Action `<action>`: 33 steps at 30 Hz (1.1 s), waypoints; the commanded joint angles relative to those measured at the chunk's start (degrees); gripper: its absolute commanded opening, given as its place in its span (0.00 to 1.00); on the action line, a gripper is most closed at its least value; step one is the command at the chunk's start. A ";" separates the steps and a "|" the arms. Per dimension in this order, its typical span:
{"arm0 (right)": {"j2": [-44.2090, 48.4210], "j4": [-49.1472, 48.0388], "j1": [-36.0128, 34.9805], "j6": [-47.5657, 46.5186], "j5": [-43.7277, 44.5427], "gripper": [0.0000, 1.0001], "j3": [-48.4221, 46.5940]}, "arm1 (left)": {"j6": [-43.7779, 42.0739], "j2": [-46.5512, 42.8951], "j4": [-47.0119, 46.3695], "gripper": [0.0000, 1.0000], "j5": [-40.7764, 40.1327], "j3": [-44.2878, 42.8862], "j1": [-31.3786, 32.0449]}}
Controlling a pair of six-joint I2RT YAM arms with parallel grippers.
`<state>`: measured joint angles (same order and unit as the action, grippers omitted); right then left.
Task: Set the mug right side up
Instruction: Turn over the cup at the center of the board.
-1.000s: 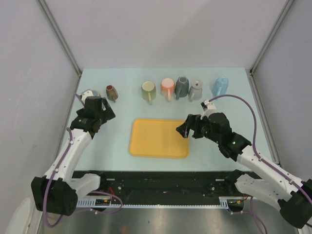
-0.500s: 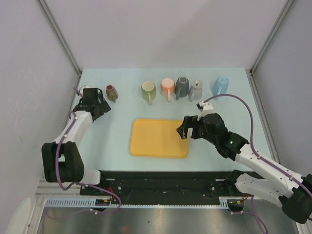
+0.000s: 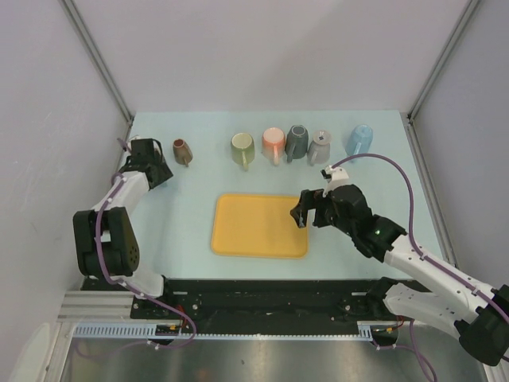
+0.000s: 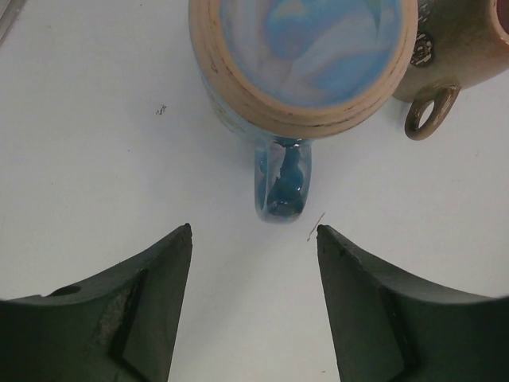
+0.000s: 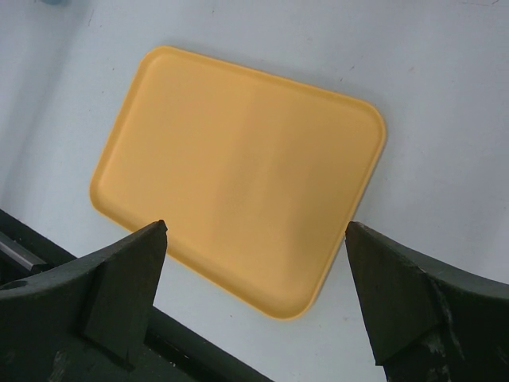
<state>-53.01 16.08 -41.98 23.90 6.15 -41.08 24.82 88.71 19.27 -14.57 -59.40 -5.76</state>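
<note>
A yellow-orange tray (image 5: 238,175) lay flat on the pale table (image 5: 445,103), turned a bit so it sat crooked in the view. The right gripper (image 5: 256,227) hung above it with its two dark fingers (image 5: 119,278) spread far apart, one at each bottom corner. A black edge (image 5: 20,259) ran along the table near the tray's lower left side.
</note>
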 commanded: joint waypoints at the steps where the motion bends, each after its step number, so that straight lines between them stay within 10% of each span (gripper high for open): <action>1: 0.81 -0.08 0.58 -0.96 -0.09 1.00 -2.43 | -1.53 1.38 -2.74 0.68 1.56 -3.71 -0.39; 27: -1.30 0.09 1.46 -0.61 -0.44 1.00 -2.43 | -3.28 10.96 -3.36 0.58 -0.55 -11.09 -0.39; 33: -1.21 0.45 1.64 -0.61 -0.35 1.00 -2.43 | -3.90 11.66 -3.36 0.38 -0.37 -11.44 -0.39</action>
<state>-54.22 16.23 -40.56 23.83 5.61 -41.08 22.06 99.98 17.17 -14.83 -68.38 -5.78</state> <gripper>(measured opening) 0.995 0.432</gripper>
